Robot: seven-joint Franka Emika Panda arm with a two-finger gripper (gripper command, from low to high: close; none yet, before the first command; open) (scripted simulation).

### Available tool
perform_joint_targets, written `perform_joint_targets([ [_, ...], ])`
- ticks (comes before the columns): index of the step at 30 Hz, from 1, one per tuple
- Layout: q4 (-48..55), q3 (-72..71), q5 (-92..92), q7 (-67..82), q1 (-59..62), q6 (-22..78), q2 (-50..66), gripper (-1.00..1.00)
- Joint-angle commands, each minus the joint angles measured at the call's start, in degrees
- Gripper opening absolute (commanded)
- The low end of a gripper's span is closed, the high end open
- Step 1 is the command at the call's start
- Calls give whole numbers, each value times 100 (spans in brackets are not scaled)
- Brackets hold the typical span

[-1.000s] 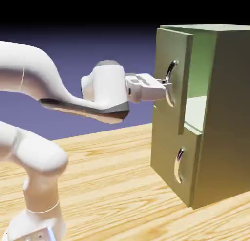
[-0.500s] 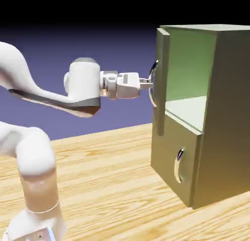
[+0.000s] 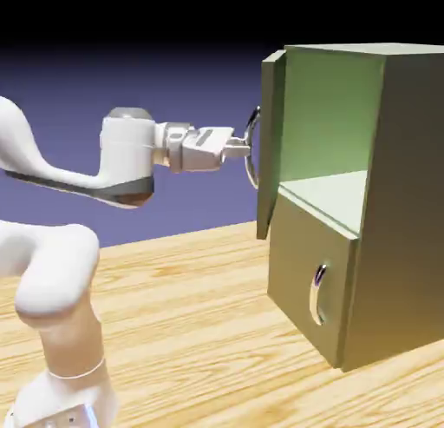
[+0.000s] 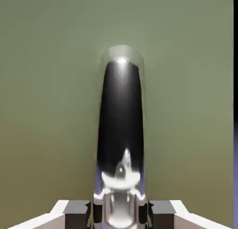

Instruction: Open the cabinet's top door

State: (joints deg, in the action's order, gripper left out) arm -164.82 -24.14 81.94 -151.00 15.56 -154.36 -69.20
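**Top door swung wide, claw clamped on its handle**

The cabinet (image 3: 381,200) stands at the right of the wooden surface (image 3: 199,331), and its top door (image 3: 270,144) is swung well out from the front, seen nearly edge-on in the exterior view, hinged at the cabinet's far side. The pale green upper compartment is exposed, inner shelf and all. The claw (image 3: 236,145) is clenched on the long curved silver handle (image 3: 252,147), with the arm reaching level from the left. The lower door (image 3: 314,283) is shut, its small handle untouched.

By my judgement the task is mostly done: the opening is clear and wide. What is left, at most, is a little more swing, then letting go and backing away.

The exterior view gives the door's angle, the bared interior and the arm's reach; none of that shows from the hand. The hand view gives the grip itself: the handle (image 4: 120,130) runs up the middle, dark and glossy, pinched between the 2 grey fingertips (image 4: 76,209) at the bottom edge, with the olive door panel (image 4: 46,84) filling the rest
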Motion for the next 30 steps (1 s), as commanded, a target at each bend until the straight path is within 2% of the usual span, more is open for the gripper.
perform_joint_targets([
  [1,-25,-93,-260,148,-103,201,-50,-100],
  [8,99,-1039,-1905,833,-735,1883,-192,-100],
  [15,787,-2223,-3189,1050,-771,3627,62,-100],
  [21,1809,-3296,-4071,1123,-184,5122,405,-100],
  [30,3675,-4676,-4951,1288,1372,7076,652,-100],
])
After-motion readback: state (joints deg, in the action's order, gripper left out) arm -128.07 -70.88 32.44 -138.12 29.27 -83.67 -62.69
